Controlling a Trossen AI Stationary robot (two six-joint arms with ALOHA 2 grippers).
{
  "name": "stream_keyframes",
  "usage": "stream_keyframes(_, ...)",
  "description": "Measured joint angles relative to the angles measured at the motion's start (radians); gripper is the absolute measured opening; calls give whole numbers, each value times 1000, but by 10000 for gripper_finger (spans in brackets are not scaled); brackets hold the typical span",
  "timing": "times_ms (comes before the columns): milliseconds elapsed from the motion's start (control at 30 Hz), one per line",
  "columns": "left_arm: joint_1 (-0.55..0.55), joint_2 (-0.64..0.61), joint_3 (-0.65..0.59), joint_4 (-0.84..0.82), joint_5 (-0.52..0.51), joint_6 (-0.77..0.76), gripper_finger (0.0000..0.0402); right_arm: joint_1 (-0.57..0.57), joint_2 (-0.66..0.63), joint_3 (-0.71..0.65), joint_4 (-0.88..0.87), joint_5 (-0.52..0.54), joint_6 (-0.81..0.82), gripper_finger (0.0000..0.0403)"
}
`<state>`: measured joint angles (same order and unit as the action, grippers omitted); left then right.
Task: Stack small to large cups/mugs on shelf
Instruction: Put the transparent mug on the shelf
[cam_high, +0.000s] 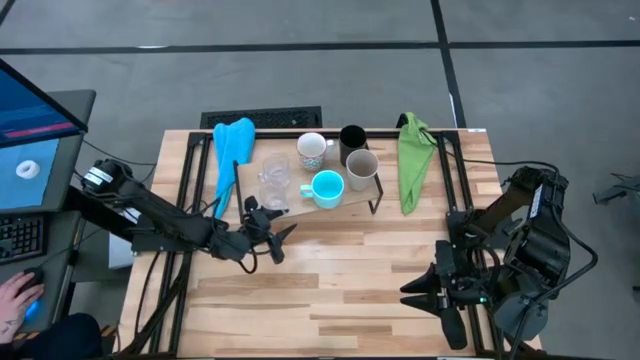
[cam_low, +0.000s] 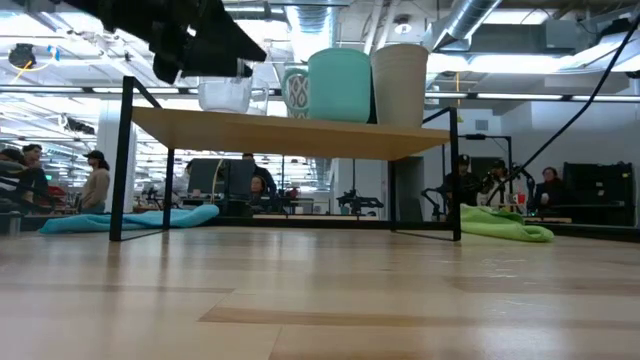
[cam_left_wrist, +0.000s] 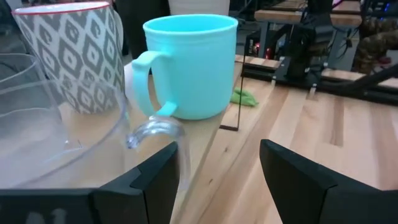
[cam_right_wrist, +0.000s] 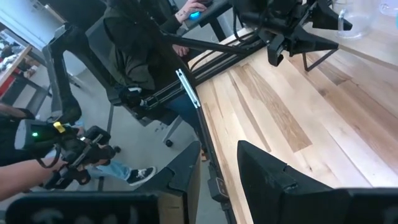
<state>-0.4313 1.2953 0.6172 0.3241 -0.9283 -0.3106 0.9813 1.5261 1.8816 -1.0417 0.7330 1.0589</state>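
Table (cam_high: 340, 270) under both arms, bare in front of either claw. Shelf (cam_high: 350, 205) just ahead of the left claw (cam_high: 268, 232), raised on a black wire frame, so cups sit at about claw height. On it, beyond the left claw: black cup (cam_high: 352, 138) and beige mug (cam_high: 362, 168) farthest, patterned white mug (cam_high: 311, 150) and turquoise mug (cam_high: 327, 187) nearer, clear glasses (cam_high: 273, 180) closest, one behind the other. Left claw half open, gripping nothing, at the shelf's near edge beside the glasses. Right claw (cam_high: 440, 292) mostly shut, empty, parked well apart, likely to stay out of the way. Blue cloth (cam_high: 231, 150) and green cloth (cam_high: 412, 160) flanking the shelf.
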Motion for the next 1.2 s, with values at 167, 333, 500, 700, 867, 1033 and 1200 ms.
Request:
stream_keyframes(167,0,0,37,-63,4,-31,210,0,0,0,1,0,-12,126)
stream_keyframes(333,0,0,71,-155,6,-77,210,0,0,0,2,0,-12,126)
stream_keyframes(500,-1,0,114,-280,8,-149,210,0,0,0,2,0,-12,126)
stream_keyframes(700,-11,0,166,-440,29,-223,210,0,0,0,2,0,-20,126)
stream_keyframes(867,-16,0,201,-526,30,-270,210,0,0,0,2,0,-39,126)
stream_keyframes(1033,-16,0,214,-545,33,-270,210,0,0,0,2,0,-42,126)
stream_keyframes(1200,-16,0,215,-546,42,-270,210,0,0,0,2,0,-41,126)
